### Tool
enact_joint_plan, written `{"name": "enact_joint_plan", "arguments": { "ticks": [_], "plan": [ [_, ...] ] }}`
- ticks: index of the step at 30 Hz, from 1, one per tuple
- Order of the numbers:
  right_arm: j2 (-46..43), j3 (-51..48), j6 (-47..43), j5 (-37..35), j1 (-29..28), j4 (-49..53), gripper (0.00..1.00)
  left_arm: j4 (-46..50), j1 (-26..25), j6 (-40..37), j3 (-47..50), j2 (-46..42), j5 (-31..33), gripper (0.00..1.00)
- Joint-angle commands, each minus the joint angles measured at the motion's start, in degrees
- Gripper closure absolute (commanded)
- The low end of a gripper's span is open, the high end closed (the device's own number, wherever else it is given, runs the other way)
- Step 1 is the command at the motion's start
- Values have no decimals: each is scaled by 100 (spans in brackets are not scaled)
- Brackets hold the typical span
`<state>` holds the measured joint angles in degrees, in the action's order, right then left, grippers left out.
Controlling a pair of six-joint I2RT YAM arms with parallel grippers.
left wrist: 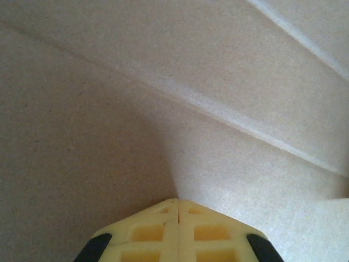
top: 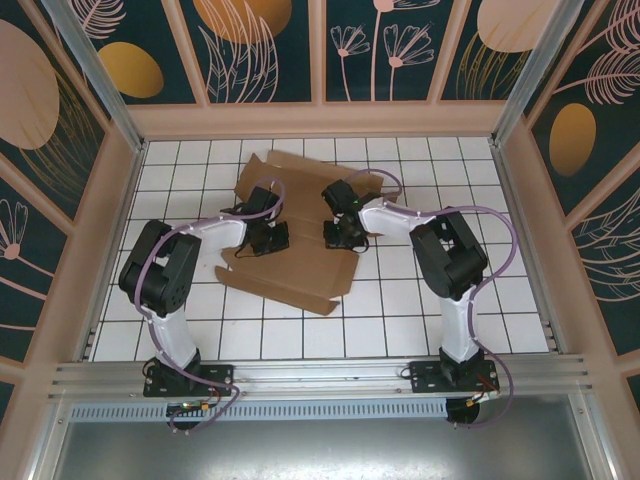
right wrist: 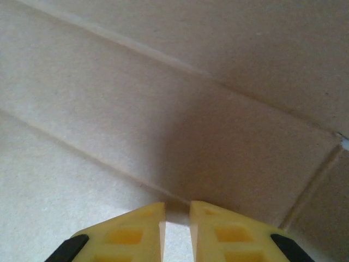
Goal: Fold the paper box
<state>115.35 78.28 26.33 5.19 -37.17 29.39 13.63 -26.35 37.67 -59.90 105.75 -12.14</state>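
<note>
The paper box [top: 300, 272] lies unfolded at the middle of the table [top: 520, 300] as the left gripper [left wrist: 179, 210], closed and empty, and the right gripper [right wrist: 177, 213], jaws a slit apart, point down at its creased panels, apparently to pin it for folding.

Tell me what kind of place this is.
Probably a lab robot cell, not a home: left arm and right arm bolted to a metal rail, a gridded white table, and patterned panels walling it in.

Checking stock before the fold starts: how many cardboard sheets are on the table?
1: the paper box, an unfolded brown die-cut sheet lying mid-table on the white tiles, between the two arms. A second sheet directly underneath could be hidden.
</note>
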Motion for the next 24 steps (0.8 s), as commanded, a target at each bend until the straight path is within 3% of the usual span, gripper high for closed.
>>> {"name": "enact_joint_plan", "arguments": {
  "ticks": [1, 10, 13, 18, 20, 24],
  "plan": [
    [27, -236, -236, -495, 54, 383, 79, 195, -389, 145, 315, 25, -278, 99],
    [-550, -762, -350, -769, 303, 351, 77, -292, -972, 702, 592, -259, -717, 97],
    [-701, -608, -447, -679, 410, 271, 74, -180, -989, 634, 222, -466, -489, 96],
    [-1102, -337, -343, -93, 757, -82, 71, -93, -784, 620, -598, -722, -284, 95],
    [-1230, -336, -341, 276, 903, -402, 69, -175, -641, 661, -760, -606, -331, 95],
    [-1341, -297, -162, 348, 1162, -791, 65, -423, -329, 905, -898, -170, -546, 97]
  ]
}}
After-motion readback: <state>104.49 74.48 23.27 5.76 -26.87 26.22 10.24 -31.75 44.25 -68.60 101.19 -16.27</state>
